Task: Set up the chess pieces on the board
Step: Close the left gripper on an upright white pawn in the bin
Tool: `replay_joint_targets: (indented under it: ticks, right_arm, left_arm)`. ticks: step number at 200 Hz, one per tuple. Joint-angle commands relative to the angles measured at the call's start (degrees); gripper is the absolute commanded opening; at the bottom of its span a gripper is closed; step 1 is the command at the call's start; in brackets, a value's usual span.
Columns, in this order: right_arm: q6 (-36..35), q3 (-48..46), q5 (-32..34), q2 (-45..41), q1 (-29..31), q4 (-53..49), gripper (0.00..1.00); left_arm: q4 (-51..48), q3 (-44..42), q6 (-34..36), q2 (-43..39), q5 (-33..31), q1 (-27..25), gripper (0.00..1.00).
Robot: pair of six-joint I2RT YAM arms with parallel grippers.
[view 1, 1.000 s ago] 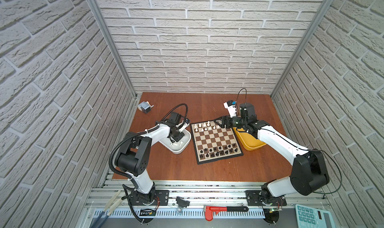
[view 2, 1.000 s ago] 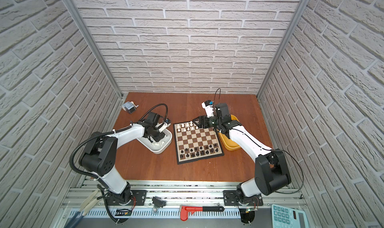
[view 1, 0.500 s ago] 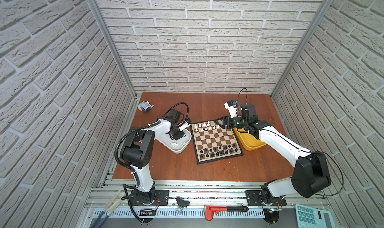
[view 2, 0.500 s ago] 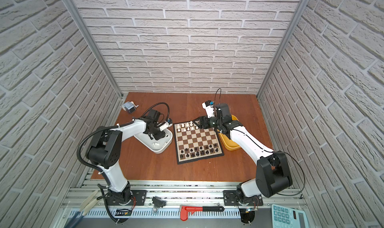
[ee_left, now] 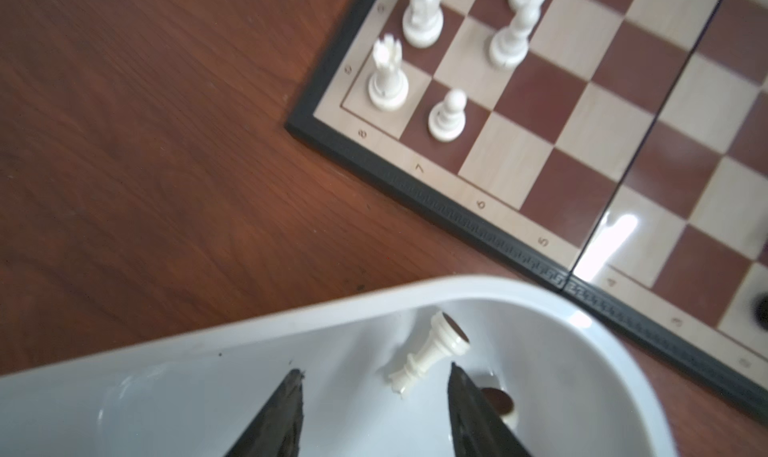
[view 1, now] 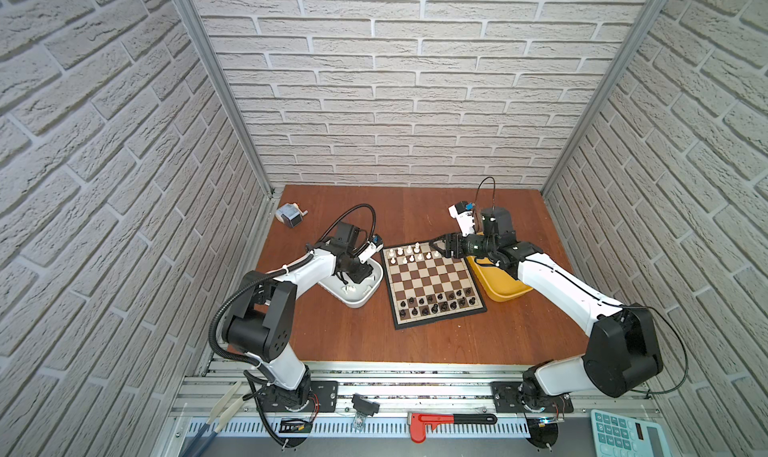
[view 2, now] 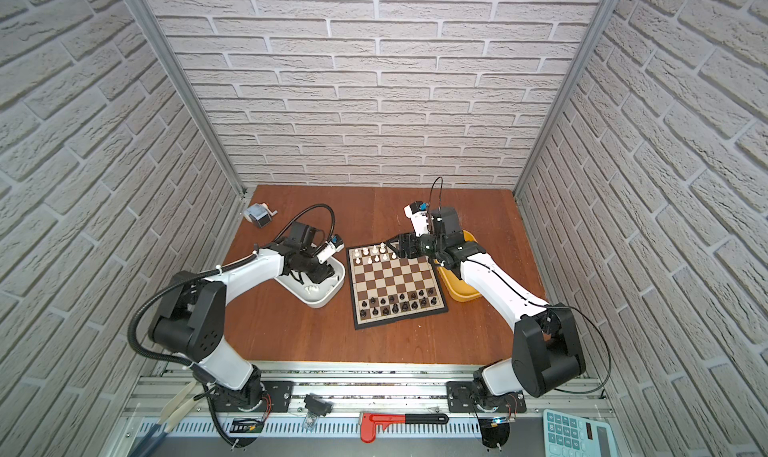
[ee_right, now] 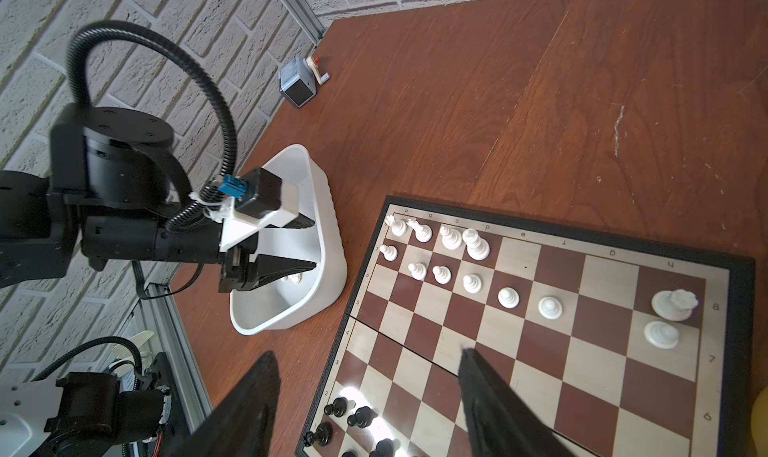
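Note:
The board [view 1: 432, 281] [view 2: 394, 280] lies mid-table. White chess pieces [view 1: 409, 253] stand on its far rows and black ones [view 1: 436, 305] on its near rows. My left gripper [ee_left: 376, 369] [view 1: 353, 277] is down inside the white tub [ee_left: 291, 322] and open. A white piece [ee_left: 428, 353] lies on its side just ahead of the fingertips, untouched. Another piece [ee_left: 500, 405] is partly hidden behind one finger. My right gripper [ee_right: 368, 353] [view 1: 440, 248] hovers open and empty over the board's far right corner.
A yellow tub [view 1: 503, 290] sits right of the board, under my right arm. The white tub [view 1: 365, 297] stands close to the board's left side. A small grey sharpener [view 1: 289, 216] lies at the far left. A red tool [view 1: 449, 419] and a calculator [view 1: 623, 434] lie in front of the table.
My left arm has shifted its elbow while its gripper stayed in the white tub. The right arm has hardly moved.

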Motion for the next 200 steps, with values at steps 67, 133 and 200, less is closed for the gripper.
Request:
replay_joint_targets:
  ticks: [67,133,200]
  right_arm:
    - [-0.82,1.12,-1.2,0.19,0.19,1.26,0.69]
    - [-1.08,2.19,-1.15,0.55,0.19,0.58,0.69]
    - [-0.74,2.79,-0.17,-0.23,0.2,0.05,0.68]
  left_arm:
    - [-6.76,2.21,7.3,4.94,-1.63,-0.06,0.48]
    - [-8.16,1.76,7.99,6.39,0.29,-1.63,0.48]
    - [-8.44,2.68,5.65,10.18,-0.71,-2.1,0.24]
